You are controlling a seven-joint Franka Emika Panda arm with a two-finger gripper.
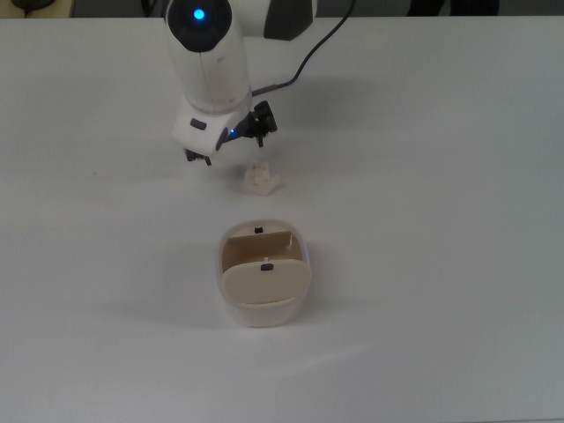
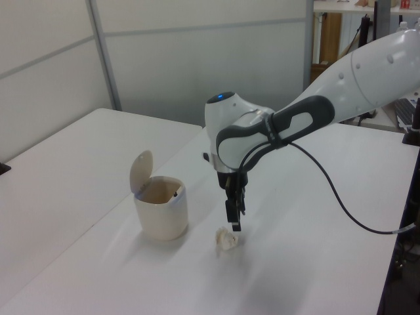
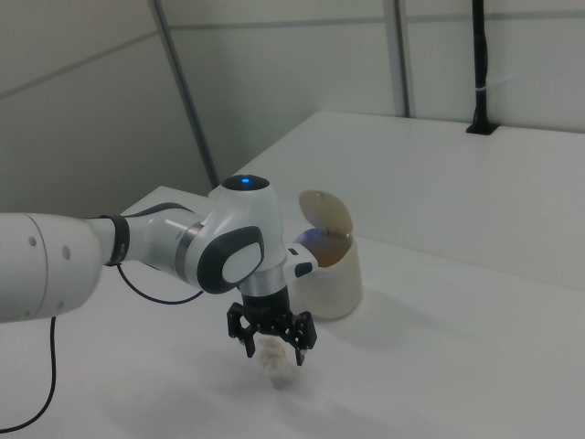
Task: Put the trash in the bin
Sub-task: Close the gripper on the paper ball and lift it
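The trash (image 1: 261, 178) is a small crumpled off-white paper wad lying on the white table, also seen as the wad (image 2: 226, 240) in the left view and the wad (image 3: 274, 366) in the right view. The bin (image 1: 263, 273) is a cream tub just nearer in the top view, its flap lid (image 2: 140, 170) tipped up and its mouth uncovered. My gripper (image 3: 274, 349) hangs open a little above the trash, one finger on each side of it in the right view. In the top view the gripper (image 1: 229, 143) shows up and left of the wad.
The white table (image 1: 441, 220) stretches wide around both objects. A second white table (image 2: 59, 170) adjoins on the left view's left. The arm's black cable (image 2: 341, 203) loops over the table behind the arm. A black post (image 3: 480, 73) stands at the far edge in the right view.
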